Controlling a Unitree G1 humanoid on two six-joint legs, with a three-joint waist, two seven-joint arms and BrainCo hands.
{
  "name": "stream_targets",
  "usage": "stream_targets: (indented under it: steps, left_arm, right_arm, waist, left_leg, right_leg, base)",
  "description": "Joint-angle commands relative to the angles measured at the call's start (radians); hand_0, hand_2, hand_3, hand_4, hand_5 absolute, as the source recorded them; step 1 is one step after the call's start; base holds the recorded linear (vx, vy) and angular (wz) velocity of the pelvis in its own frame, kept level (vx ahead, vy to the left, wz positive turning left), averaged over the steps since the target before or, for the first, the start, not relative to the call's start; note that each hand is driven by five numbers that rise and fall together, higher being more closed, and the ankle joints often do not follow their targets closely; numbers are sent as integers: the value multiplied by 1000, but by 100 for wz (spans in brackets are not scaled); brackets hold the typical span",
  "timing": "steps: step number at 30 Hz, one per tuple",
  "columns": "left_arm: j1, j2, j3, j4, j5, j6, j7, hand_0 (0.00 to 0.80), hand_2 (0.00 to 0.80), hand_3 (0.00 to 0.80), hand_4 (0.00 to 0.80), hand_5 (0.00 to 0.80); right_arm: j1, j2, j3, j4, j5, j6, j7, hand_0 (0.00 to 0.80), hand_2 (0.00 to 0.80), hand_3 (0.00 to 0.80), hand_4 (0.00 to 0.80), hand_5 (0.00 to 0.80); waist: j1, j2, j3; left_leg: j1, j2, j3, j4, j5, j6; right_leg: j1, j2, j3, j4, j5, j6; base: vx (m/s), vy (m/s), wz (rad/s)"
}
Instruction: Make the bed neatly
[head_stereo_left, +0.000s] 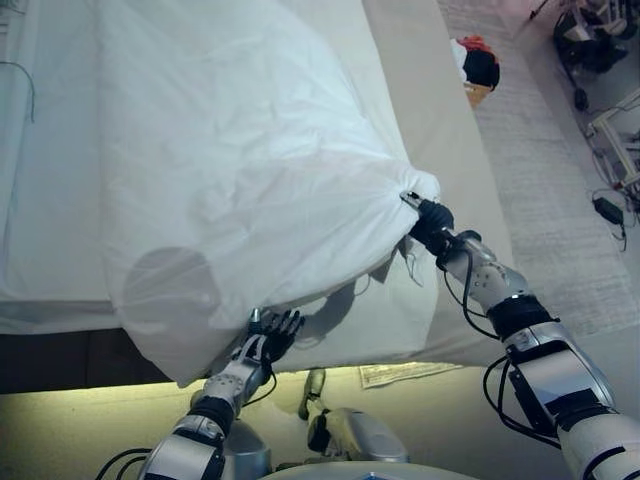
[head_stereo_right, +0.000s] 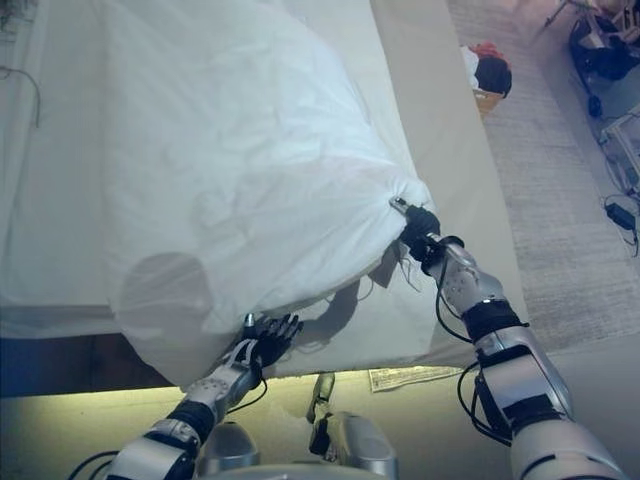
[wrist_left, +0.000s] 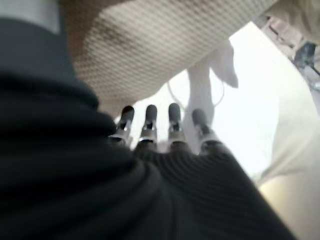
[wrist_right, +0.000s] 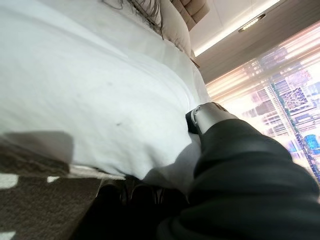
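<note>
The white duvet (head_stereo_left: 240, 170) is lying bunched across the bed (head_stereo_left: 420, 90), filling the frame's centre. The right robot hand (head_stereo_left: 432, 225) is clenching its corner at centre right; the left robot hand (head_stereo_left: 272, 332), fingers straight, is reaching under its lower edge. Pulling one-sided is risking a skewed, wrinkled spread.

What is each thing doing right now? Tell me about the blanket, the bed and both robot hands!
white duvet: rumpled, bunched at one corner, hanging over the bed's near edge.
bed: partly covered, beige strip bare on the right side.
right hand: shut on the duvet's bunched corner.
left hand: open, fingers straight, under the duvet's hanging edge.
bag on the floor: standing beside the bed, stuffed.
</note>
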Motion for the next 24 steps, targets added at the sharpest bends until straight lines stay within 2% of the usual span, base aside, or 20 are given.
stream_targets:
  steps: [1, 6, 14, 24]
  left_arm:
    - [-42, -70, -49, -45, 17, 9, -119, 0, 0, 0, 0, 0]
    - [-7, -82, -66, -55, 58, 34, -190, 0, 0, 0, 0, 0]
    - [43, -91, -80, -70, 44, -12, -252, 0, 0, 0, 0, 0]
    - [72, -107, -139, -150, 76, -135, -381, 0, 0, 0, 0, 0]
  right_arm:
    - [-97, -40, -64, 1, 8, -58, 55, 800, 800, 800, 800, 800]
    - [-82, -40, -76, 12, -3, -42, 60, 800, 800, 800, 800, 800]
    - [-66, -49, -92, 39, -33, -6, 86, 800, 800, 800, 800, 800]
    - [-67, -52, -95, 96, -65, 14, 97, 800, 800, 800, 800, 800]
  waist:
    - [16, -8, -62]
    - [18, 2, -80]
    - [23, 25, -118]
    - [45, 71, -166]
  left_leg:
    - [-73, 32, -61, -42, 58, 22]
    - [-53, 25, -60, -48, 51, 23]
    - [-22, 15, -59, -53, 42, 23]
    - [6, -1, -80, -53, 35, 21]
  right_leg:
    - [86, -139, -32, -1, -51, 141]
    - [103, -146, -36, -1, -57, 143]
    - [133, -158, -47, -1, -69, 145]
    - [179, -181, -78, -1, -85, 143]
  base:
    - [18, 31, -2]
    - [27, 29, 1]
    - [44, 50, 2]
    - [34, 66, 8]
